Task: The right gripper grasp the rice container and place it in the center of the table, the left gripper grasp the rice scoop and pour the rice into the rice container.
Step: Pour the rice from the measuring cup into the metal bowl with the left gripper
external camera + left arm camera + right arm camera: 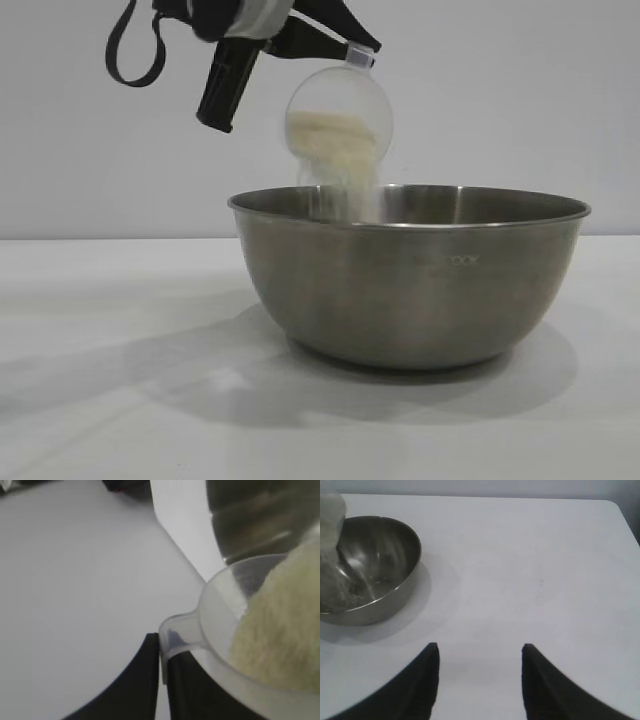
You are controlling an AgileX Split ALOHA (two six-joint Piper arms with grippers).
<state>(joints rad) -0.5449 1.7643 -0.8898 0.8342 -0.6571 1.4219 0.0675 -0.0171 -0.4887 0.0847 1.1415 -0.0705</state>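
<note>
Exterior view: the rice scoop (340, 118), a small transparent plastic measuring cup, hangs in the upper centre of the frame, tipped well over so that its round mouth faces the camera and slants downward; its axis from base to mouth lies close to level. The short side handle points to the upper right, where the left tool (352, 52) is closed tight on it. The rice (335, 140), an off-white granular mass, fills the lower half of the cup and spills over its lower lip as a blurred stream falling inside the near rim of the rice container (410, 280). This is a large round bowl of brushed stainless steel with a thin rolled rim and small lettering on its wall; it stands upright, mouth up, at the centre of the plain white table (100, 400), against a pale grey wall, and casts a soft shadow to the left.

Left wrist view: two black fingers (145, 680) press together on the clear handle of the cup, with the grain heaped in the cup at lower right and the steel bowl beyond at upper right.

Right wrist view: the right tool (480, 680) at the bottom of the frame stands about half open and holds nothing, above bare table, well apart from the bowl at upper left, into which grains fall.
</note>
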